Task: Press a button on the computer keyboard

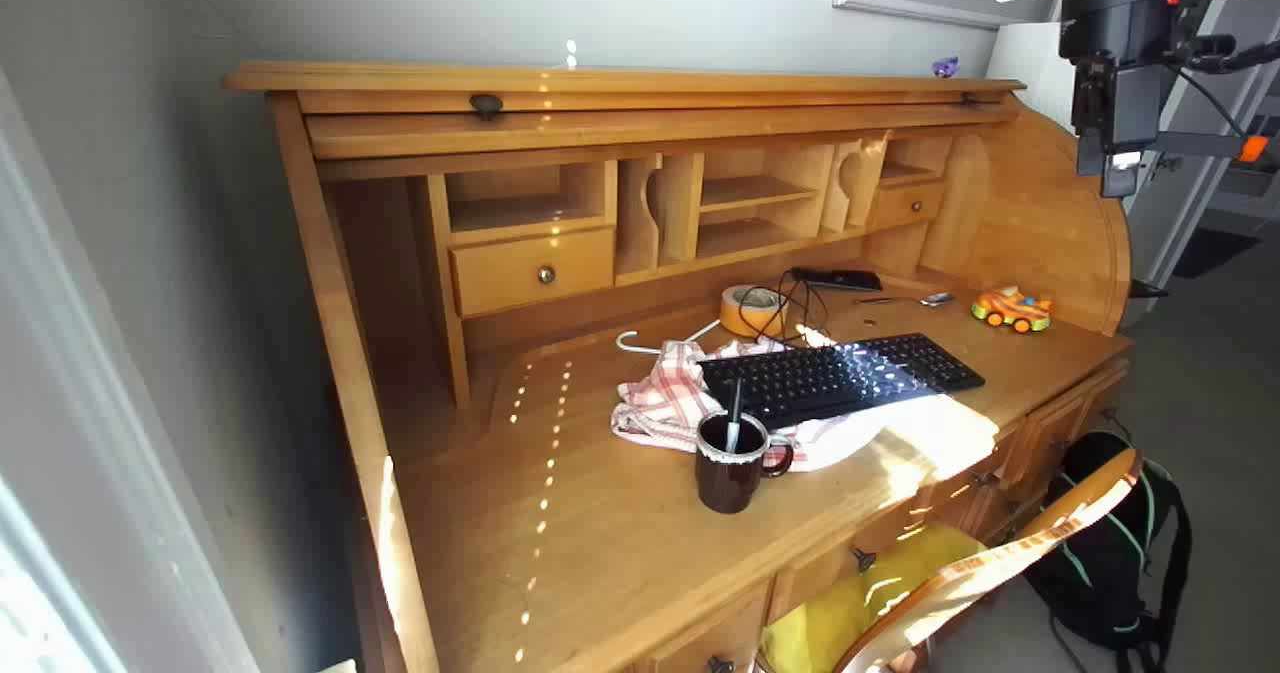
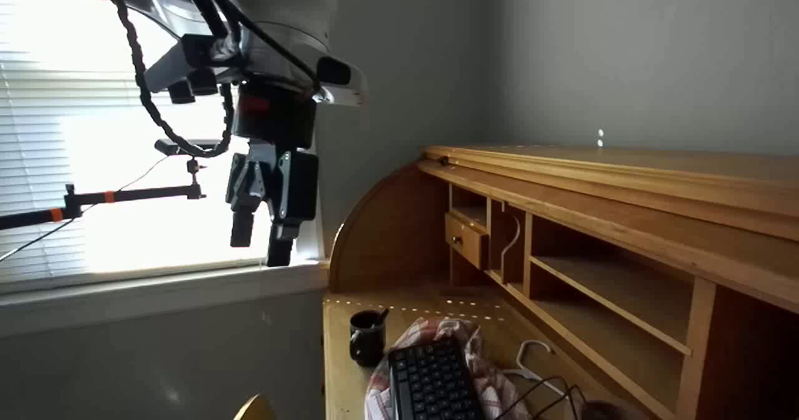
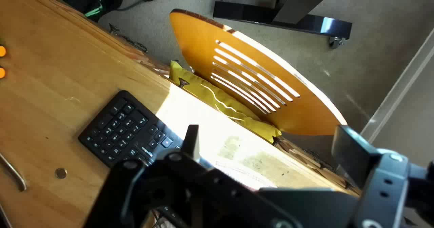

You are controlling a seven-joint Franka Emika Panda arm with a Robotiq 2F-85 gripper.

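In an exterior view: black two-finger gripper [image 1: 1108, 175], raised well above desk-top level, pointing down. Flat black rectangular keyboard [image 1: 845, 378] with rows of small dark keys: well apart from the gripper, below it and to its left in view, one end over a red-and-white checked cloth [image 1: 665, 398]. Honey-coloured wooden roll-top desk [image 1: 620, 533]: bearing both. Round dark brown mug [image 1: 728, 473] with one handle: lower and farther left of the gripper than most of the keyboard, a slim pen-like stick [image 1: 734, 428] standing in it. Orange striped toy car [image 1: 1012, 309]: below the gripper, a little to its left.

In an exterior view: two black fingers [image 2: 241, 229] of the gripper — hanging apart, a gap between — before a bright white slatted blind [image 2: 28, 95]. Keyboard and mug: below the gripper, to its right in view.

In the wrist view: jaws set wide apart. Keyboard: left of the gap, number-pad end showing, the rest partly hidden behind the finger on that side. Orange-brown slotted wooden chair back [image 3: 261, 57]: above the gap in view. Yellow fabric cushion [image 3: 230, 102]: between chair back and desk edge.
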